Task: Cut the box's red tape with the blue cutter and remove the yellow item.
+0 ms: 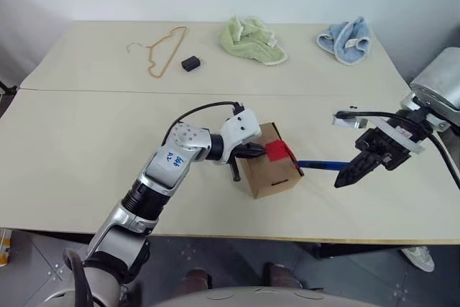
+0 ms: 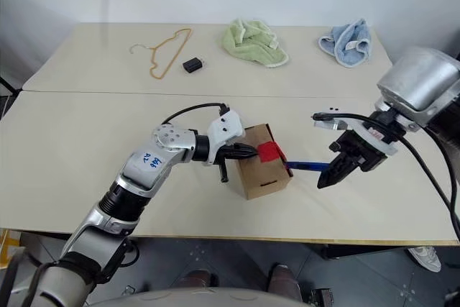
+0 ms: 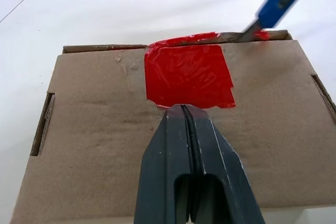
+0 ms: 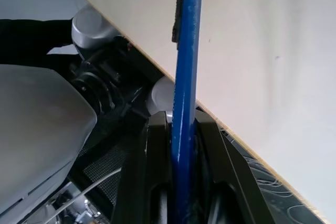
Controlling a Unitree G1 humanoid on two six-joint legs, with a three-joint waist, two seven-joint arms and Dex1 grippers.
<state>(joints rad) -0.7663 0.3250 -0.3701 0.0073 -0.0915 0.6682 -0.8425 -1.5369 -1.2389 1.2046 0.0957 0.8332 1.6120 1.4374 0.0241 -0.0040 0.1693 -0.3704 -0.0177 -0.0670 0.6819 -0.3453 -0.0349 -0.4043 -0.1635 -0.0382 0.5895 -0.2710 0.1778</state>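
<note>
A pale beige table point(image 1: 86, 170), made of two tops meeting at a seam, is standing before a white wall, and the small brown cardboard box point(image 1: 272, 170) is sitting near its front edge, flat on its base. The bright red tape patch point(image 3: 188, 75) is lying across the flap seam and folding over the far edge of the box. The left gripper point(image 3: 183, 109), its two black fingers pressed together, is bearing on the cardboard with its tips touching the near border of the tape. The slim dark-blue pen-shaped cutter point(image 1: 321, 165) is reaching in level from the right, its tip meeting the taped far edge, and the right gripper point(image 1: 358, 169) is pinching the cutter's rear end. Bare tabletop is lying open to the left of the box and behind it. Well apart along the far side are a tan wire hanger point(image 1: 164, 49), a small black block point(image 1: 190, 63), a crumpled green cloth point(image 1: 251, 39) and a blue cloth point(image 1: 346, 39).
</note>
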